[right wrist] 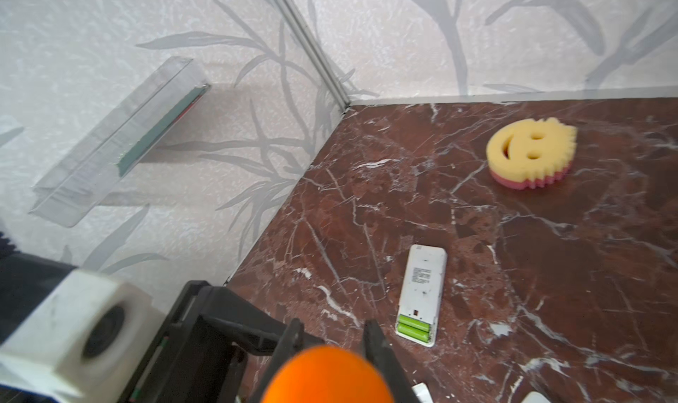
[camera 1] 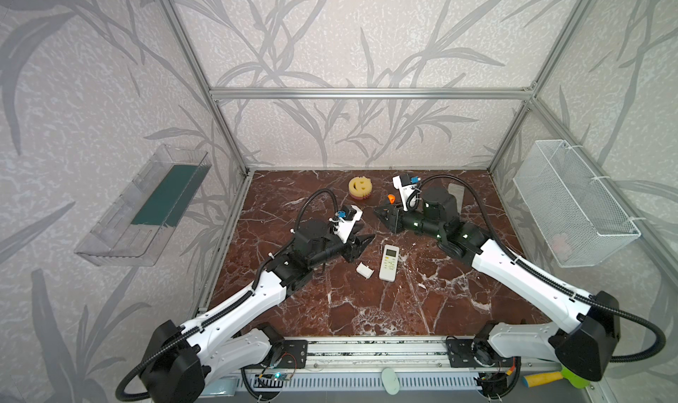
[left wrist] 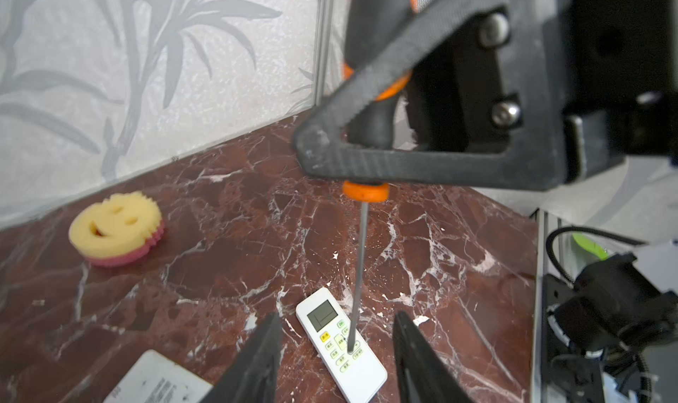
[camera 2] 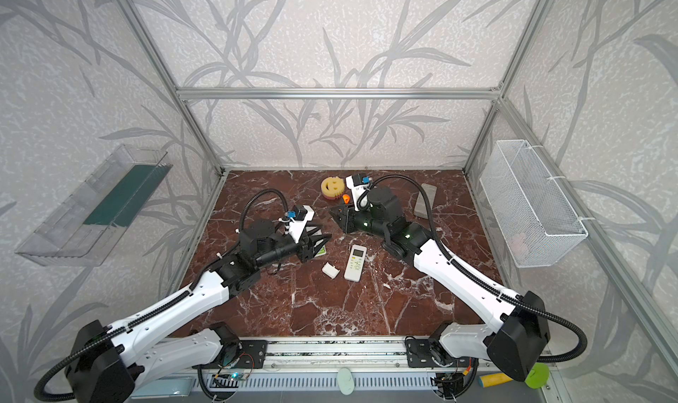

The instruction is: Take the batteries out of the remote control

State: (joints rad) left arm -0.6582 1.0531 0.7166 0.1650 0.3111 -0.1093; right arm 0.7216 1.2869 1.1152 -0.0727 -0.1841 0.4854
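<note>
I have the right gripper clenched on the orange-handled screwdriver, up over the far middle of the marble table. In the right wrist view the round orange butt of the screwdriver sits pinched between the two black fingers. In the left wrist view one finger crosses the handle, and the thin shaft hangs down. Its tip shows in front of the buttons of a white remote lying face up. I cannot tell whether it touches.

The left gripper is released. Its jaws stand apart in the left wrist view, with nothing between them but the table and the face-up remote beyond.

The batteries are two lime-green cells, side by side in the open compartment at the end of a second remote control, which lies back side up. In a top view this one is mostly hidden under the left gripper's tips, with only a green sliver showing. It lies just left of the face-up remote.

A small white cover lies on the marble just left of the face-up remote's near end, apart from it. The yellow and pink smiley sponge sits by the far wall, left of the right gripper. A grey slab lies at the far right. A wire basket hangs on the right wall and a clear tray on the left wall.
</note>
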